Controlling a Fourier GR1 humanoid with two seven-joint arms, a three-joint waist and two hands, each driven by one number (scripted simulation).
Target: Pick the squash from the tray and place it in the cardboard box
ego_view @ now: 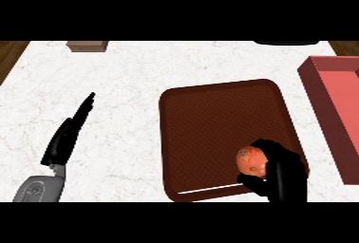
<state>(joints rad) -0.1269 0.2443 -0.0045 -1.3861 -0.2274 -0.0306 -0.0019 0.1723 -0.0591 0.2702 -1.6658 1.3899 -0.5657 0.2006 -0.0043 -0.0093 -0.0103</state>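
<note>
Left hand at lower left of frame, resting over the white tabletop, fingers straight and together, holding nothing. Centre: brown tray. My right hand sits at the tray's lower right corner, fingers curled round the squash — orange, rounded. I judge it stiff, smooth-skinned, fairly light; best held across its widest part. Red-sided box — far right edge.

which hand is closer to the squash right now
Right. The right hand is curled around the squash over the tray's near right corner; the left hand rests open on the counter, far to its left.
</note>
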